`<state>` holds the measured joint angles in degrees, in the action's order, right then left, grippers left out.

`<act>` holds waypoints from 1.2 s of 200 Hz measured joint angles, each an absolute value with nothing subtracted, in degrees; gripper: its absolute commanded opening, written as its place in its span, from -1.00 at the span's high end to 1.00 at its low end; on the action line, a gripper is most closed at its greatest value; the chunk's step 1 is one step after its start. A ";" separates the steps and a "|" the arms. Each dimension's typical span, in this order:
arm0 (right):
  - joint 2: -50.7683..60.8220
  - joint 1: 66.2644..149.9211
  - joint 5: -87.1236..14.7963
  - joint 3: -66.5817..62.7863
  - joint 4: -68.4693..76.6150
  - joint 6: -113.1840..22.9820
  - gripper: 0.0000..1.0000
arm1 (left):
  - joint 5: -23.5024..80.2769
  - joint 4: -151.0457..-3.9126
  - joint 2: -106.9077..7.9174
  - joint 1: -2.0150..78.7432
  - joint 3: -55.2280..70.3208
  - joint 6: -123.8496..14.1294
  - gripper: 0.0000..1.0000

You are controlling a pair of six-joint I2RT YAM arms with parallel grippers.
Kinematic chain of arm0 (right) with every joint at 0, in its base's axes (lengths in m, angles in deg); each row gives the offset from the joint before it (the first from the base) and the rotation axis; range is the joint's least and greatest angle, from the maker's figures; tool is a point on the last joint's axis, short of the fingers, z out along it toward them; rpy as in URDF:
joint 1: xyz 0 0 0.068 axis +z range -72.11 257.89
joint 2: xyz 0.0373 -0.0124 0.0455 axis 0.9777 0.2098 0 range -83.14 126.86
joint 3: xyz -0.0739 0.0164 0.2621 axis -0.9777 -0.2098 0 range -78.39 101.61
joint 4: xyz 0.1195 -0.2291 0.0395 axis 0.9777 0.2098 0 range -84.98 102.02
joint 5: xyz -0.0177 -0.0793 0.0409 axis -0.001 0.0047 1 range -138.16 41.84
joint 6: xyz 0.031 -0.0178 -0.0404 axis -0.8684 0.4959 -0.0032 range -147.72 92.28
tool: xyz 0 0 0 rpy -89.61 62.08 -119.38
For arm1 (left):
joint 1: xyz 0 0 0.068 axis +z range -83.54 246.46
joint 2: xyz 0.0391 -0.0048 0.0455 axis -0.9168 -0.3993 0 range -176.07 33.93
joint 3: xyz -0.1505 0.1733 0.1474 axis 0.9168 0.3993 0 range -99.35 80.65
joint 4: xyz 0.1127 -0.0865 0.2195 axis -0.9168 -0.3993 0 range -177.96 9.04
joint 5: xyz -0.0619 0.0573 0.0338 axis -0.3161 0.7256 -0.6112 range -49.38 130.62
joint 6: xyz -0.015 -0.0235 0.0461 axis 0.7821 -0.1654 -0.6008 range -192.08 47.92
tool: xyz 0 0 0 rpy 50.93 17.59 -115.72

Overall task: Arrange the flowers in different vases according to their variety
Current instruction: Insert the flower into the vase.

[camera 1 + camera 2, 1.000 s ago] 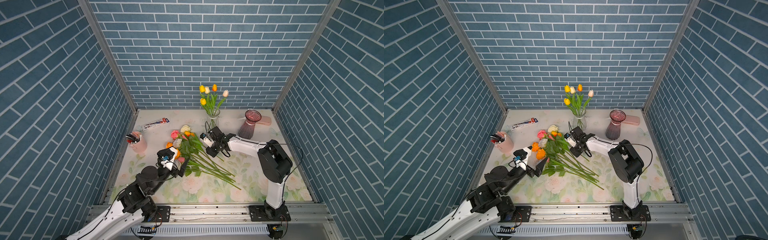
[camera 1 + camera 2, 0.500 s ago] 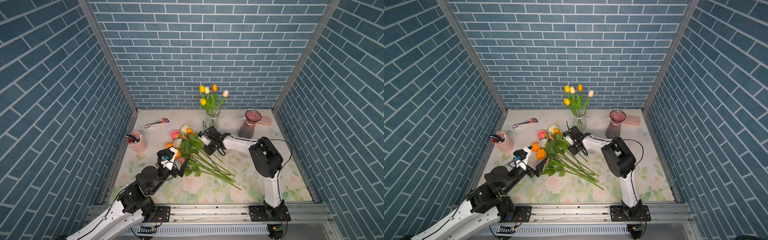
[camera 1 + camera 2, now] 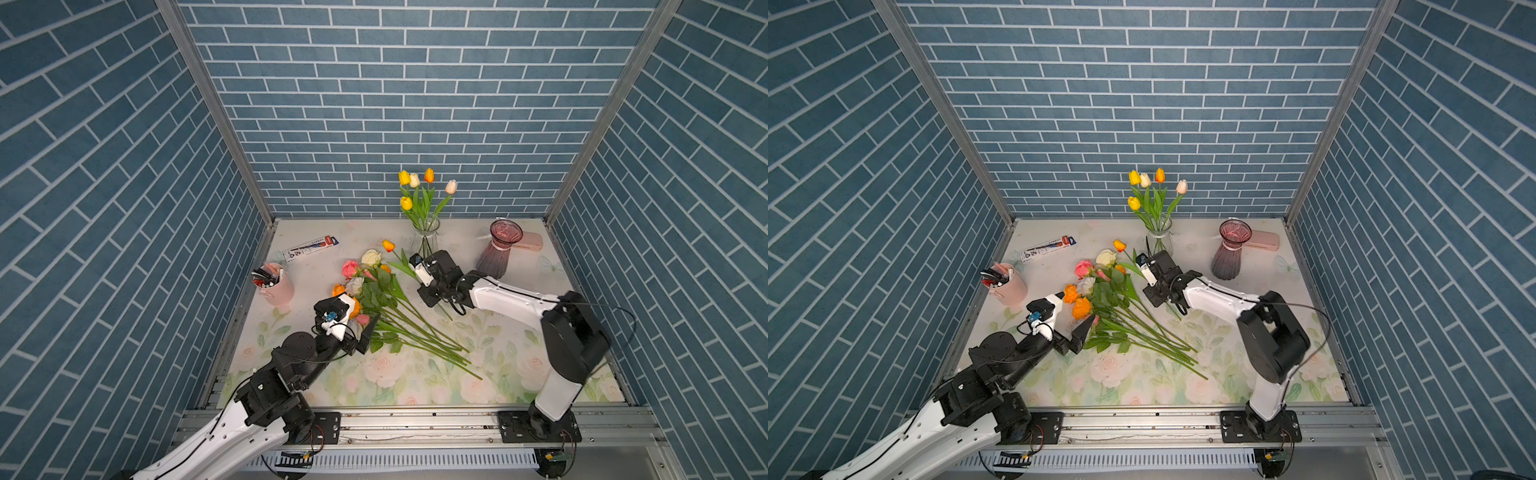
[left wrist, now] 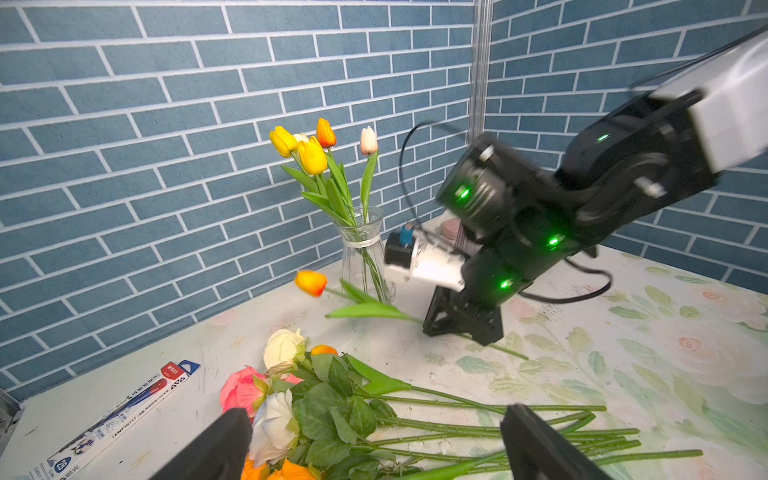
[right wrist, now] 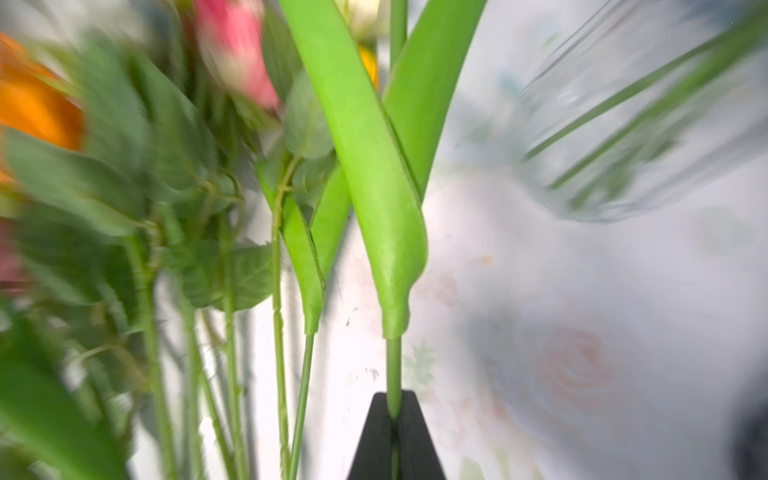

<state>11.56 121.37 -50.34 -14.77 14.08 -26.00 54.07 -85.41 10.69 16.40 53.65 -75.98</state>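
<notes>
The right pincer is pressed together on the bare green stem of an orange tulip, just below its leaves. A second ago its jaws were still partly spread. Since then the tulip's head has drawn out of the heap of roses and now sits nearer the clear vase. That vase holds five tulips upright at the back of the surface. The right elbow has swung outward. The left pincer stays spread wide over the flower end of the heap, pinching nothing. The purple vase stands well apart at the back right, and the pink pen cup is near the left edge. On the flat printed packet a code starting "AWP" and the mark "2B" can be read. Its red badge is too small to make out.
</notes>
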 measured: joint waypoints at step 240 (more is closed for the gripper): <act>26.57 105.83 -38.86 6.84 -45.89 -35.29 1.00 | 53.81 -85.41 11.10 16.40 53.58 -75.98 -1.00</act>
